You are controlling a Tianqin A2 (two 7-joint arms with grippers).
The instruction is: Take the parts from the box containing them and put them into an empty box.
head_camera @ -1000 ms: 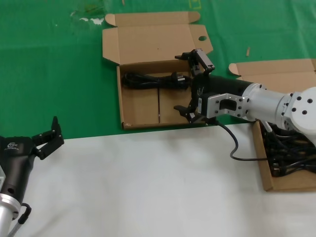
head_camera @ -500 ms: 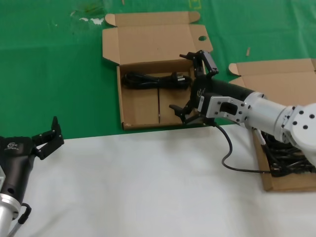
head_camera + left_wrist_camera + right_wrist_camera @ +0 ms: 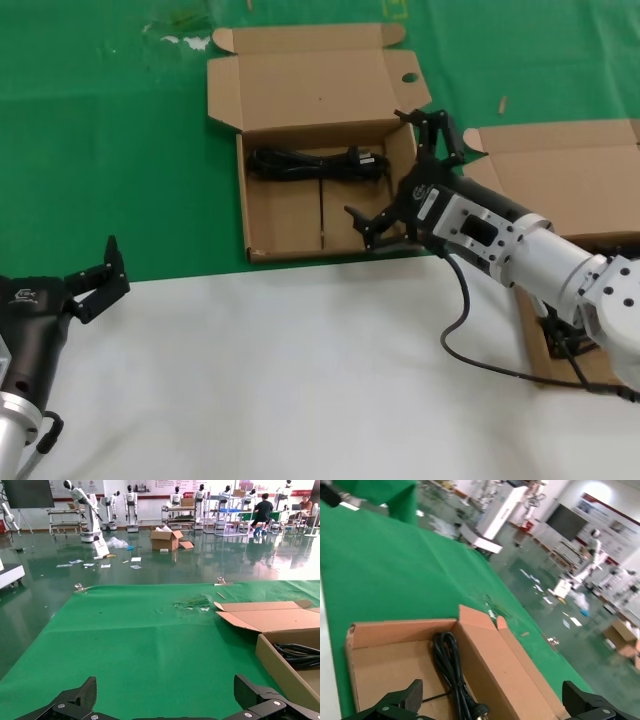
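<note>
Right gripper [image 3: 407,178] hovers with its fingers spread wide and nothing between them, over the right edge of the box with the round holes [image 3: 300,215], one finger near the box's back right corner and the other near its front right corner. That box lies open on the green cloth [image 3: 110,150], its lid [image 3: 300,85] folded back flat, a round hole showing in the lid's side tab. One coiled black power cord [image 3: 315,163] lies inside it along the back wall, plug end toward the right; the right wrist view shows the same cord [image 3: 452,675] running beside the box's inner wall. The second box [image 3: 565,190] lies to the right, largely covered by the right arm, with a tangle of black cords [image 3: 560,335] visible in it under the arm's forearm. Left gripper [image 3: 95,275] rests low at the left, over the front edge of the green cloth where the white surface [image 3: 260,380] begins, its fingers parted and empty; in the left wrist view its two fingertips [image 3: 75,705] stand well apart.
</note>
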